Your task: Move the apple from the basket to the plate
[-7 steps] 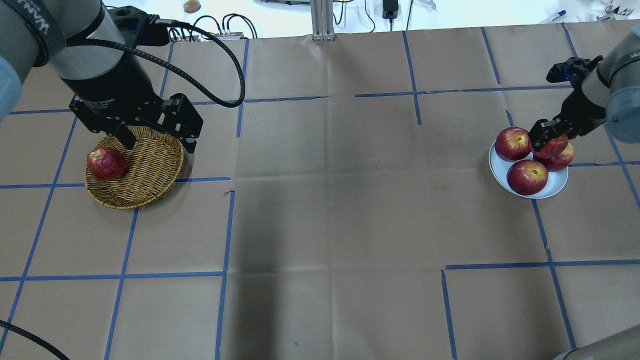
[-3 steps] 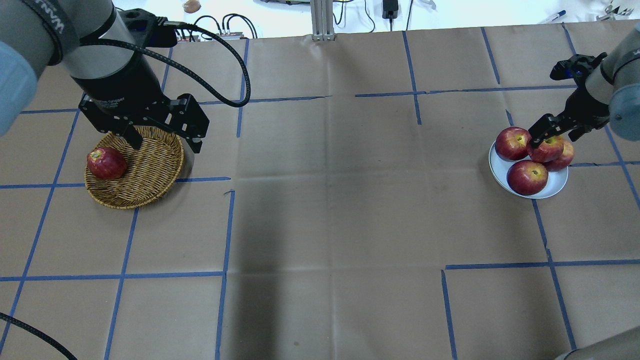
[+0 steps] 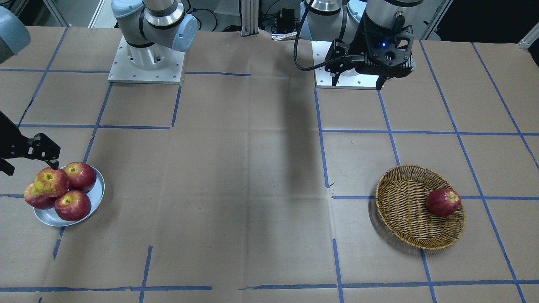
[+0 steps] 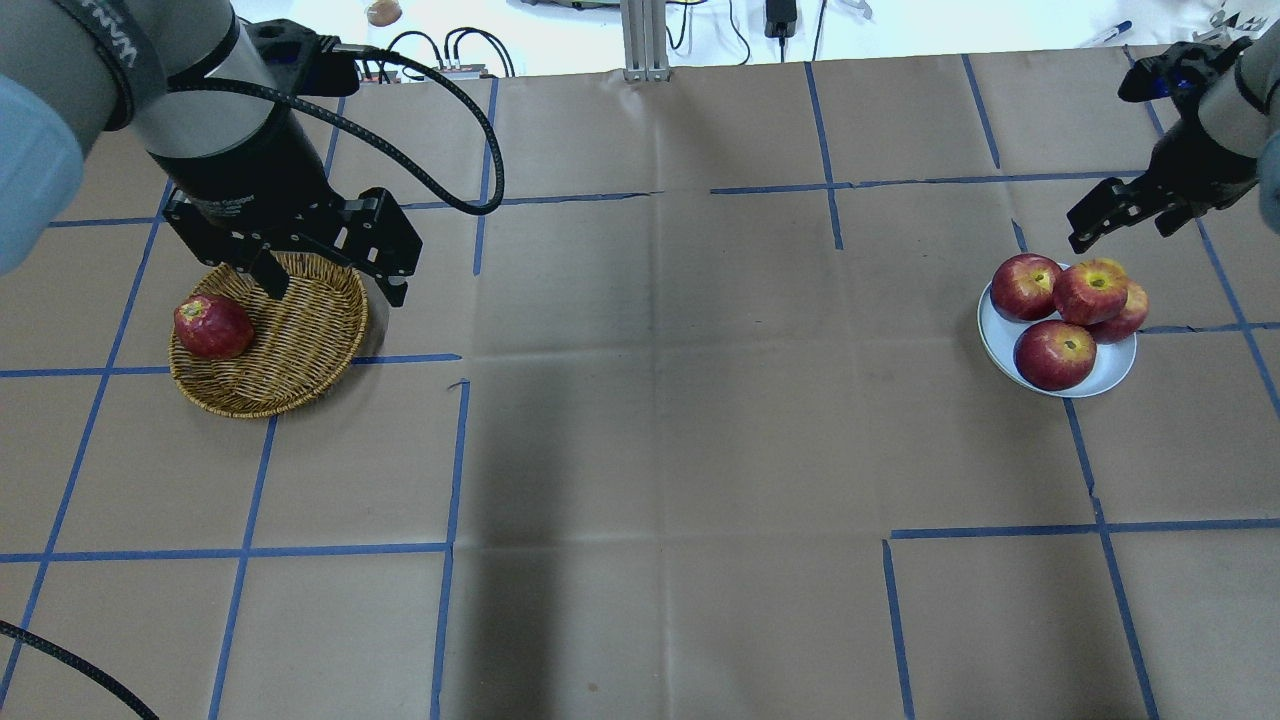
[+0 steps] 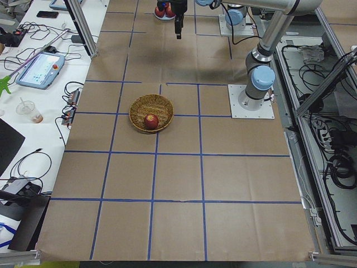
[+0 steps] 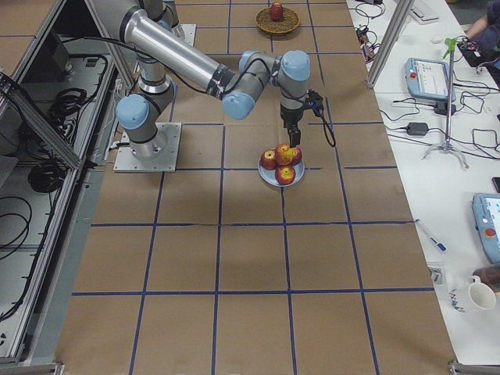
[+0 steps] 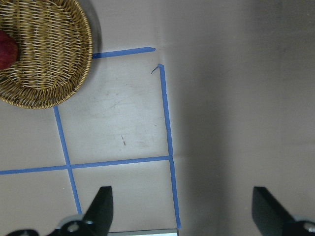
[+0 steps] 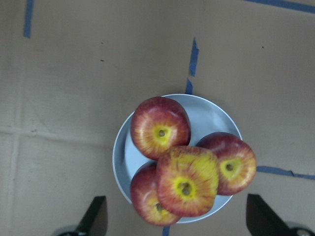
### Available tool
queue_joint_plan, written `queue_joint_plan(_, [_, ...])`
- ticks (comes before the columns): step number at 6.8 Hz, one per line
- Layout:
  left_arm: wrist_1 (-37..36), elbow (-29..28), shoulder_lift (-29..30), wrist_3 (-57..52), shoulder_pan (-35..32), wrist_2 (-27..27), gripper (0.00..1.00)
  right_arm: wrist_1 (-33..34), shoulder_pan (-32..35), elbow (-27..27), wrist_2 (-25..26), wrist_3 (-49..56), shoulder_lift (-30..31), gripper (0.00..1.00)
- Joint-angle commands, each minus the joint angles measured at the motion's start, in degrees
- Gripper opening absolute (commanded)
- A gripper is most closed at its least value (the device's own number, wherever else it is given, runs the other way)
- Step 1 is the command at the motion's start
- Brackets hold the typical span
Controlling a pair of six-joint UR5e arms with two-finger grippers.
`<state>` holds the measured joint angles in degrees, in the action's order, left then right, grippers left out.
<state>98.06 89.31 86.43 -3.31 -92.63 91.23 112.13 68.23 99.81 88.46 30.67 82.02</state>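
The apple (image 4: 1090, 290), red with large yellow patches, rests on the plate (image 4: 1000, 345), perched on top of three darker apples (image 4: 1055, 355) that crowd the dish; in the right wrist view it (image 8: 187, 181) lies stem-hollow up, overlapping two of the apples beneath it and touching the third. The plate stands on the robot's right side of the table (image 4: 650, 450), which is covered with brown paper and ruled by blue tape lines. The right gripper (image 4: 1120, 232) hangs above the table just off the plate's far edge, its jaws spread wide and holding nothing, clear of every apple; its two fingers (image 8: 96, 219) frame the bottom corners of the wrist view with the plate between them. The basket (image 4: 300, 330) sits well apart, on the robot's left side, and contains a single dark red apple (image 4: 212, 326) lying against its rim. The left gripper (image 3: 358, 84) hovers high above the table beside the basket, jaws likewise wide apart and empty. Its wrist camera looks down on a crossing of tape lines, with the basket (image 7: 49, 59) and a sliver of the dark red apple (image 7: 6, 49) in the upper left corner.
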Motion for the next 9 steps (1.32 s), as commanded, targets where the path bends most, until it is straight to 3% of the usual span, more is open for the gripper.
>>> queue_joint_plan(1, [-0.06,0.16,-0.38,-0.03,0.00,0.00,1.00,-7.06,8.28,-0.67,0.66,-11.02,5.84,1.00])
queue_joint_plan(5, [0.03,0.34,-0.74,-0.47,0.00,0.18,1.00,-14.90,22.28,-6.09,0.66,-29.59,7.02,1.00])
queue_joint_plan(9, [0.03,0.34,-0.91,-0.82,0.00,0.26,1.00,-15.36,22.30,-6.55,0.66,-29.62,6.57,1.00])
